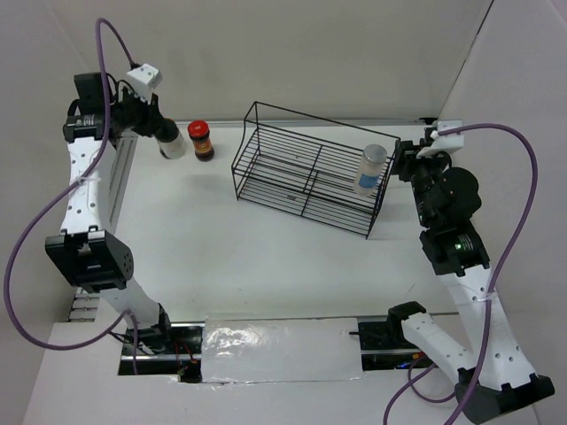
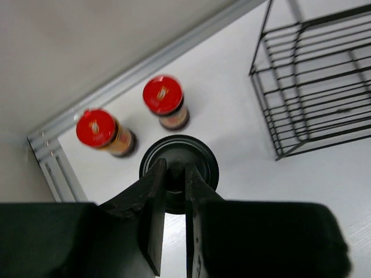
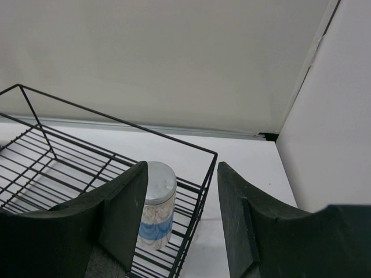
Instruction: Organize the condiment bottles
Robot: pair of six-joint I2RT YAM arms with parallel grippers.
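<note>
Where the overhead view looks down on the white table (image 1: 266, 257), the black wire rack (image 1: 312, 166) stands toward the far side, right of centre.

- Left gripper (image 2: 175, 171): fingers drawn almost together, only a thin slit between them. The tips sit over the middle of the clear bottle (image 2: 203, 162), seen straight down on its round black cap. Whether they actually nip the cap is hard to make out from this angle.
- Clear bottle is in the far left corner of the table, outside the rack.
- Two red-lidded jars (image 2: 162, 98) (image 2: 103, 130) stand upright just beyond the black cap, near the metal rail along the wall and slightly apart from each other. Both are outside the rack.
- Right gripper (image 3: 181, 174): fingers spread wide, holding nothing, hovering at the rack's right end.
- Whitish bottle (image 3: 157, 202) stands upright inside the rack at its right end, partly hidden by the right gripper's left finger.
</note>
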